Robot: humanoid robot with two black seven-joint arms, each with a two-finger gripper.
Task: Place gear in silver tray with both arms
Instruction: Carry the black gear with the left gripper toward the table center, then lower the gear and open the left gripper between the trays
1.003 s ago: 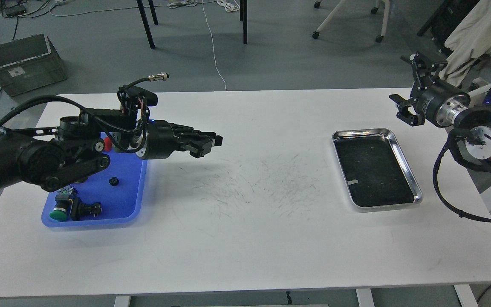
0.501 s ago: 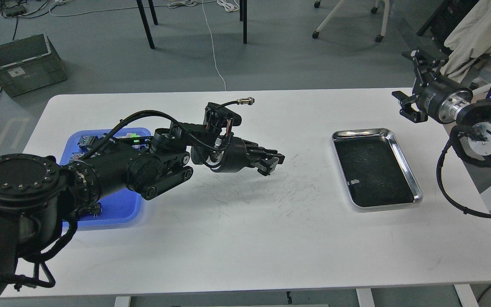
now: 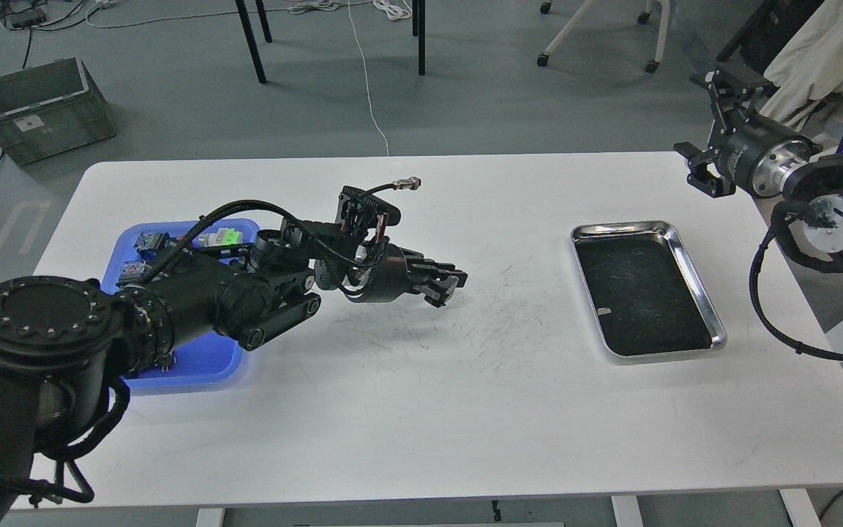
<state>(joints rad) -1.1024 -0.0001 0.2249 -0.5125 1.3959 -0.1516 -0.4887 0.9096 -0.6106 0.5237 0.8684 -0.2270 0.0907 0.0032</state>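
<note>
The silver tray (image 3: 623, 228) lies on the right part of the white table, its dark bottom bare but for a small white fleck. My left arm reaches from the lower left across the blue tray (image 3: 209, 360). My left gripper (image 3: 447, 287) hovers low over the table's middle, well left of the silver tray. Its fingers are pressed together, and I cannot tell whether anything small sits between them. No gear shows; the arm hides most of the blue tray. My right gripper (image 3: 710, 130) is open and empty, raised beyond the table's far right corner.
Green, white and blue parts (image 3: 222, 236) lie at the blue tray's far end. A grey crate (image 3: 41, 110) stands on the floor at far left. Chair and table legs stand behind the table. A draped chair (image 3: 824, 58) is behind my right arm.
My left gripper swung right from just beyond the blue tray to the table's middle, then drew back slightly left. My right gripper rose a little and stayed open.
</note>
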